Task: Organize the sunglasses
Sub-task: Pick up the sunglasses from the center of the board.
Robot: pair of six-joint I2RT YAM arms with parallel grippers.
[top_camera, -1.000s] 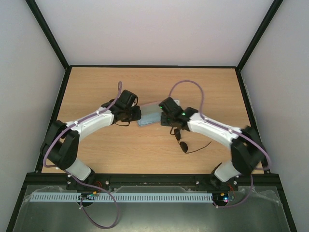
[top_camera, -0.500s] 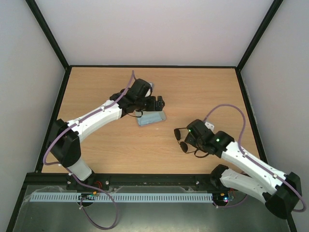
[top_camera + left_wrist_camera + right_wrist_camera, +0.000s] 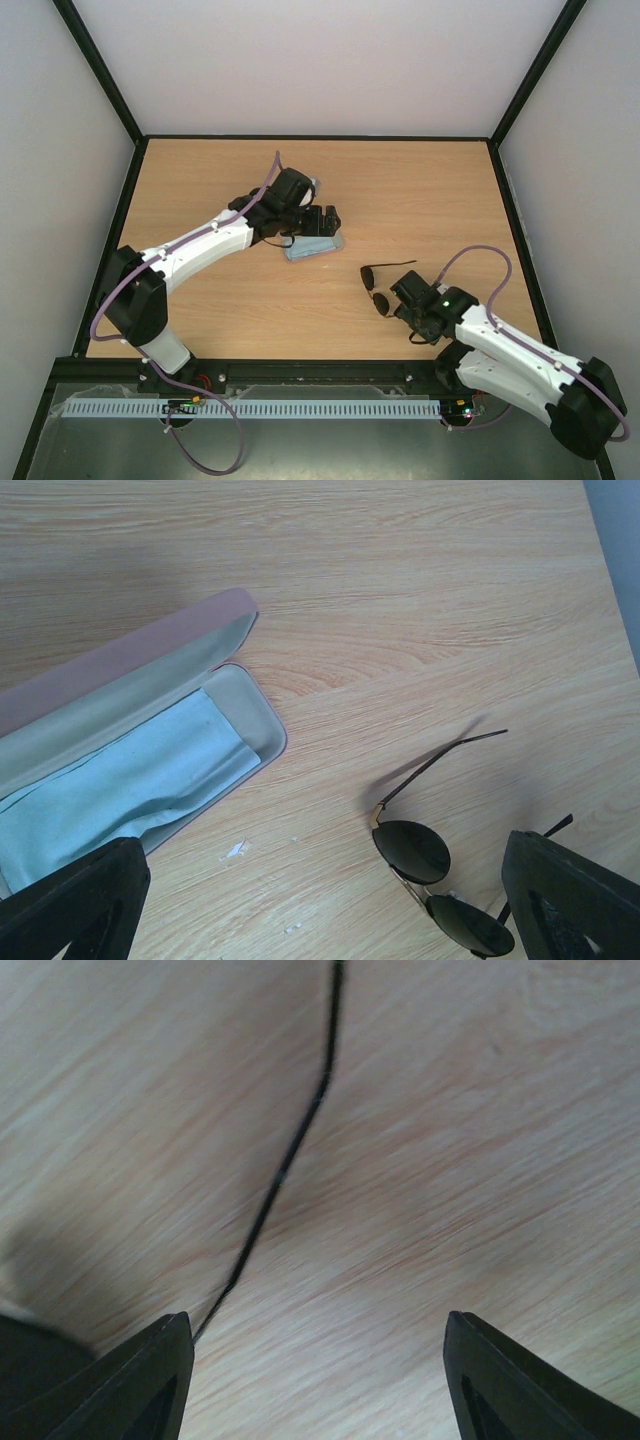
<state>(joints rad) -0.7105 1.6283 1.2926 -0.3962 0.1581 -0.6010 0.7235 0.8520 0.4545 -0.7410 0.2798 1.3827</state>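
Wood-grain tabletop (image 3: 430, 190), seen from above: the sunglasses (image 3: 377, 290) lie unfolded right of centre, near the front edge and well apart from the open pink case (image 3: 318, 247). The left gripper (image 3: 325, 220) hovers at the case. The right gripper (image 3: 403, 296) sits just beside the lenses; whether it touches them I cannot tell.

Left wrist view: the fingers (image 3: 80, 900) are spread wide, gripping nothing. The case (a light blue cloth (image 3: 120, 790) inside) lies left, with the sunglasses (image 3: 412, 850) lower right on bare wood.

Right wrist view: the fingers (image 3: 140, 1380) stand apart, nothing clamped. One thin temple arm (image 3: 290, 1155) runs across the wood toward the left-hand finger.
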